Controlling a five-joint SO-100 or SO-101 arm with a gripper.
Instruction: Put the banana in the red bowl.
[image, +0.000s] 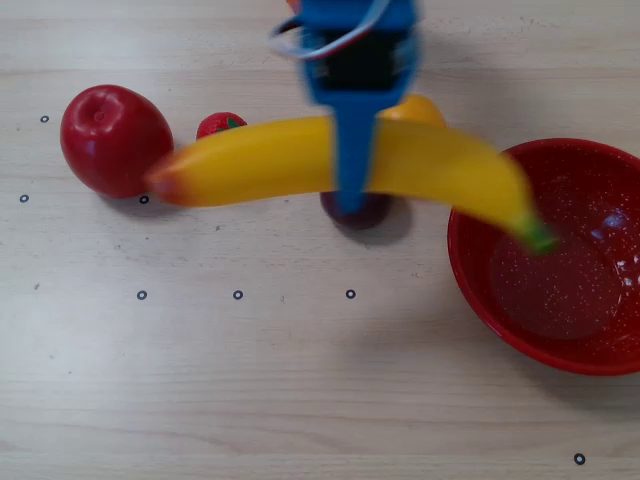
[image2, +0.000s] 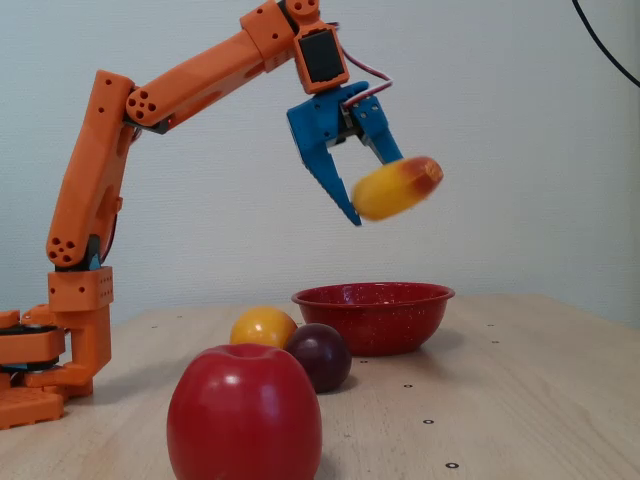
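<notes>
The yellow banana (image: 280, 160) is held high above the table, lying left to right in the overhead view, its reddish tip at the left and its green stem over the rim of the red bowl (image: 480, 290). My blue gripper (image: 352, 195) is shut on the banana's middle. In the fixed view the gripper (image2: 375, 195) holds the banana (image2: 395, 188) end-on, well above the red bowl (image2: 372, 318), which stands on the table at the right.
A red apple (image: 115, 138) sits at the left, a small strawberry (image: 220, 124) beside it. A round orange-yellow fruit (image2: 262, 326) and a dark plum (image2: 320, 355) lie under the gripper. The orange arm's base (image2: 60, 340) stands at the fixed view's left.
</notes>
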